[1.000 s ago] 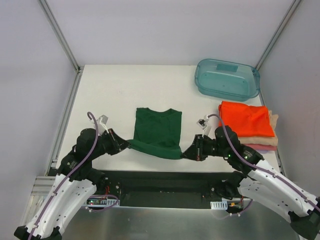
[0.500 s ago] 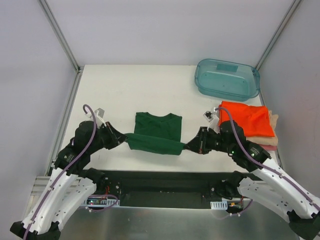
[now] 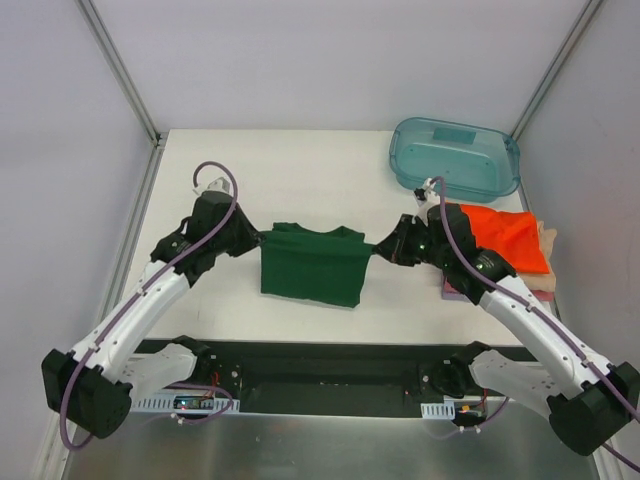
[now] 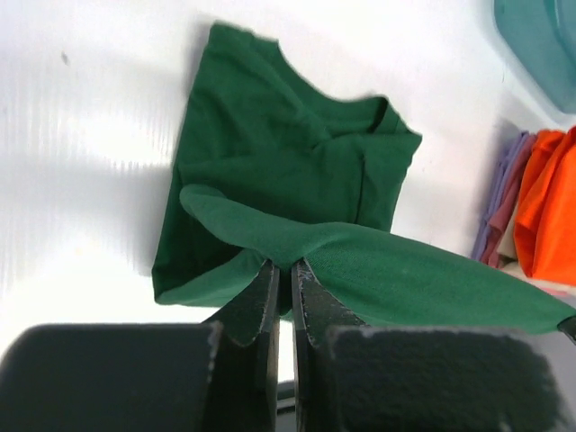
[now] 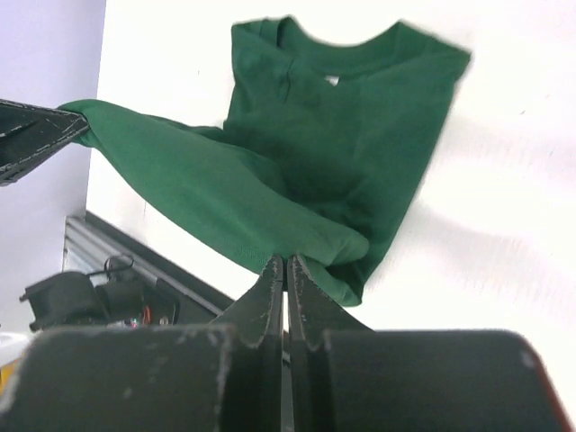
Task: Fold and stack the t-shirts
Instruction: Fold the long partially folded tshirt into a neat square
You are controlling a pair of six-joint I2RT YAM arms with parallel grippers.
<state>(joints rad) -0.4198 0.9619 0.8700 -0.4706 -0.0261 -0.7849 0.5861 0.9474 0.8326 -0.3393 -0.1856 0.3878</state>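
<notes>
Both arms are pinching the dark green t-shirt (image 3: 312, 268) by its hem corners, with the left gripper (image 3: 256, 240) on one side and the right gripper (image 3: 381, 248) on the other. Both wrist views are showing the fingers squeezed together with a bit of green cloth sandwiched right at the tips, so each one is clamped on the hem.

The held edge is hanging stretched between them, lifted off the table (image 3: 250, 170) and hovering near the collar end. The chest part is lying flat underneath. To me this looks like the bottom-to-top fold. Gripping both corners level is what's making that edge run straight, so it should land square with the collar instead of skewed.

Room-wise, the far side and the left of the table are looking wide open, so there's plenty of space to lay the edge down and back off. The right side is getting tight. The orange t-shirt (image 3: 505, 235) is sitting on top of the folded pile just beside the right arm, with beige and pinkish layers peeking out under it. In the top view the forearm is partly covering that pile. The teal tub (image 3: 455, 160) is parked in the far right corner, near that wrist. The fold crease is lying close to the table's near edge, so there's not much slack that way.
</notes>
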